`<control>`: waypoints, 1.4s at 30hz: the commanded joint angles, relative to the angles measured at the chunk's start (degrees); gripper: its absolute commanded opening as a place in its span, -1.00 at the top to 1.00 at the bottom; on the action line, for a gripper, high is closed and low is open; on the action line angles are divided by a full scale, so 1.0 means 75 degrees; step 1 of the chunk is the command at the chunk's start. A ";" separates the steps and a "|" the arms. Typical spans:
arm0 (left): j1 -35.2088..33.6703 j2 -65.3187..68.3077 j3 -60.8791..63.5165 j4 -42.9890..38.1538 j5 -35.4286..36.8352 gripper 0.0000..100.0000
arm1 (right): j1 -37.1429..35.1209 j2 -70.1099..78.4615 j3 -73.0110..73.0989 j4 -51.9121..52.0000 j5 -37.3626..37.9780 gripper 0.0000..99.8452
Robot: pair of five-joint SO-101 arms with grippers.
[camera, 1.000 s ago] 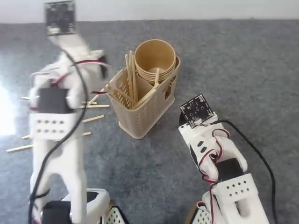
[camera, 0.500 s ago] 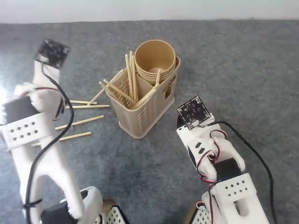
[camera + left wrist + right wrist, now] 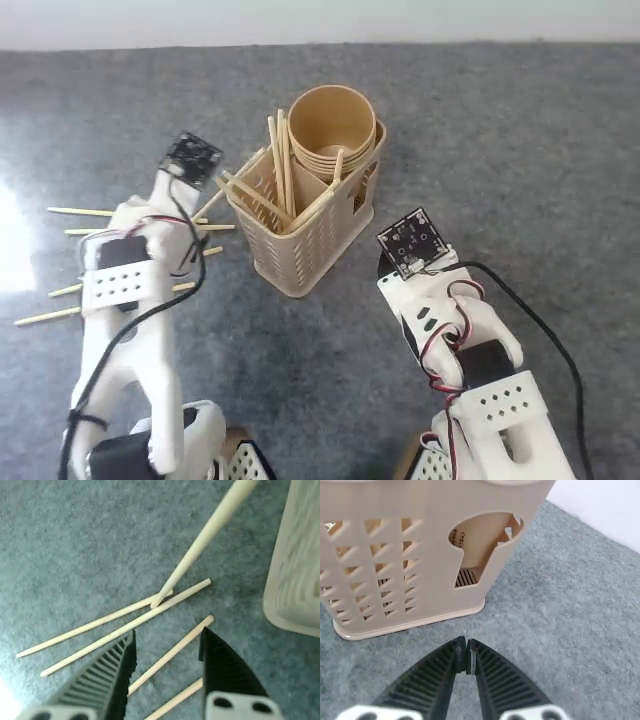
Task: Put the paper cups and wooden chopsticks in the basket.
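- Swinging in toward the basket (image 3: 300, 255) since half a second ago: the left arm (image 3: 125, 285), then out near the table's left edge, now hanging over the loose chopsticks (image 3: 75, 212) beside the basket.
- Holding the left gripper (image 3: 167, 634) partly open and gripping nothing, with one of the loose chopsticks (image 3: 170, 652) lying on the grey surface (image 3: 75, 540) between its fingers.
- Slanting down from the basket's side, a leaning chopstick (image 3: 200, 545), its tip resting where two flat ones meet.
- Keeping the right gripper (image 3: 466, 647) pressed together with nothing in it, low over the grey surface, near the basket wall (image 3: 395, 555) but apart from it.
- Sitting stacked in one basket compartment, the paper cups (image 3: 332, 118); sticking up in the compartment next to it, several standing chopsticks (image 3: 285, 185).
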 commanded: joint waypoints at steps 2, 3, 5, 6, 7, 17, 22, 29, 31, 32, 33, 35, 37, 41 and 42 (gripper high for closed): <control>0.0328 -0.0258 0.0193 -0.0961 0.0504 0.61 | -0.0053 -0.0076 -0.0082 -0.0193 0.0070 0.99; 0.0399 -0.0258 0.0346 -0.1196 0.0504 0.61 | -0.0053 -0.0076 -0.0082 -0.0193 0.0070 0.99; 0.0563 -0.0258 0.0733 -0.1782 0.0504 0.61 | -0.0053 -0.0088 -0.0082 -0.0205 0.0070 0.99; 0.0668 -0.0258 0.0955 -0.2133 0.0504 0.61 | -0.0053 -0.0088 -0.0082 -0.0205 0.0070 0.99; 0.0750 -0.0258 0.1155 -0.2520 0.0504 0.61 | -0.0053 -0.0088 -0.0082 -0.0205 0.0070 0.99; 0.0926 -0.0199 0.2127 -0.4759 0.0504 0.62 | -0.0053 -0.0053 -0.0082 -0.0205 0.0070 0.99; 0.0996 -0.0188 0.2139 -0.4759 0.0492 0.62 | -0.0064 -0.0041 -0.0070 -0.0205 0.0070 0.99; 0.1348 -0.0188 0.2151 -0.4712 0.0492 0.76 | -0.0428 -0.0111 0.0422 -0.0733 0.0328 0.99; 0.1383 -0.0188 0.2151 -0.4712 0.0492 0.91 | -0.0440 -0.0111 0.0586 -0.0920 0.0738 0.99; 0.1395 -0.0188 0.2151 -0.4712 0.0492 0.98 | -0.0440 -0.0111 0.0621 -0.0967 0.0856 0.99; 0.1395 -0.0188 0.2163 -0.4712 0.0492 0.98 | -0.0475 -0.0111 0.0621 -0.0967 0.0891 0.99; 0.1418 -0.0188 0.2163 -0.4712 0.0492 0.97 | -0.0498 -0.0111 0.0621 -0.0944 0.0891 0.99; 0.1418 -0.0188 0.2163 -0.4712 0.0492 0.98 | -0.0510 -0.0111 0.0621 -0.0944 0.0891 0.99; 0.1371 -0.0258 0.2151 -0.4712 0.0492 0.98 | -0.0510 -0.0111 0.0645 -0.0944 0.0891 0.99; 0.1360 -0.0270 0.2116 -0.4712 0.0492 0.98 | -0.0510 -0.0111 0.0645 -0.0944 0.0891 0.99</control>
